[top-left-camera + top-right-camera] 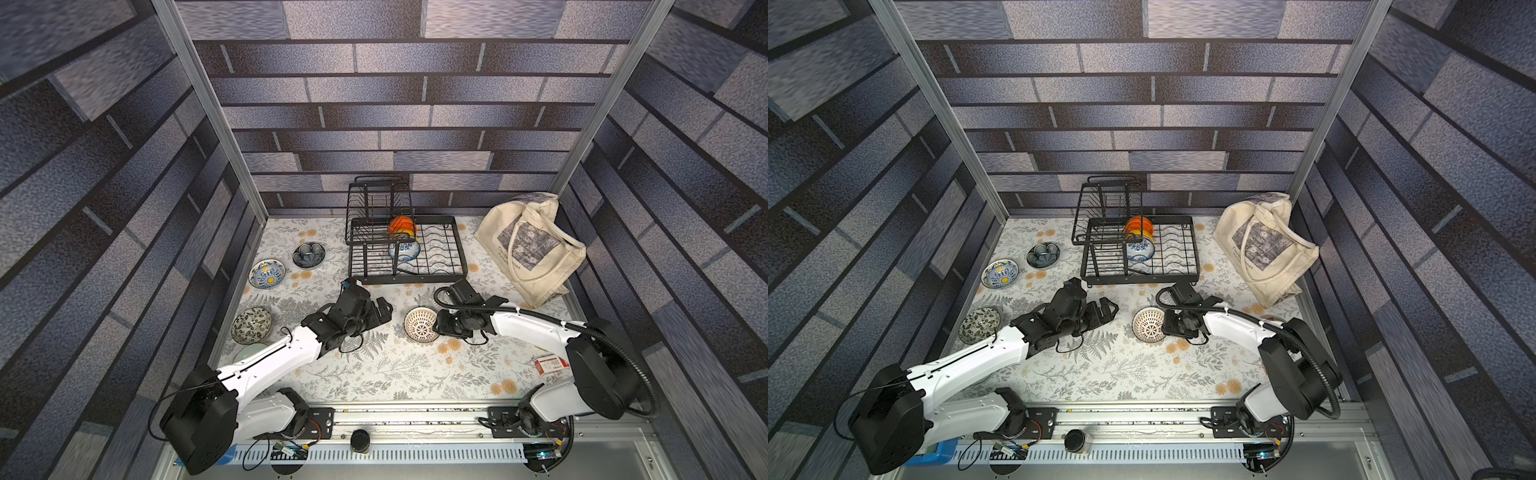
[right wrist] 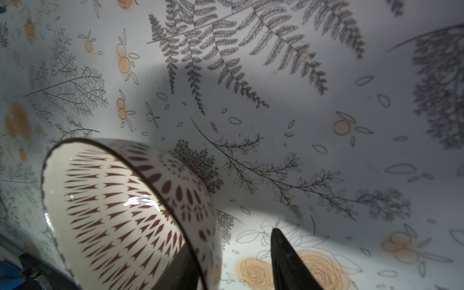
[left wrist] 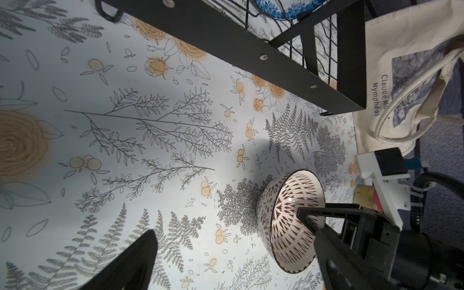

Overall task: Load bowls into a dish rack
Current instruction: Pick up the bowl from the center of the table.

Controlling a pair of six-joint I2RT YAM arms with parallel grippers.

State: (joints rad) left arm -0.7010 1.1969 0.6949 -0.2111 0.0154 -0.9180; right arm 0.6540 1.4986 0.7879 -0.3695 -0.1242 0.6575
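Note:
A white bowl with a dark lattice pattern (image 1: 421, 324) (image 1: 1149, 325) (image 3: 288, 221) (image 2: 113, 213) sits on the floral tabletop, in front of the dish rack (image 1: 415, 279) (image 1: 1142, 279). My right gripper (image 1: 436, 326) (image 2: 231, 248) straddles its near rim. One finger is inside against the wall, and the other finger (image 2: 283, 258) stands outside with a gap, so the jaws are open. My left gripper (image 1: 384, 311) (image 3: 233, 263) hovers open and empty to the bowl's left. In the rack stand an orange and yellow bowl (image 1: 402, 226) and a blue-and-white floral bowl (image 1: 404, 250).
On the table's left side are a dark blue-grey bowl (image 1: 308, 254), a blue-yellow patterned bowl (image 1: 267, 273) and a dark leafy bowl (image 1: 251, 325). A cream tote bag (image 1: 532, 249) leans at the back right. A small red-and-white box (image 1: 550, 365) lies by the right arm.

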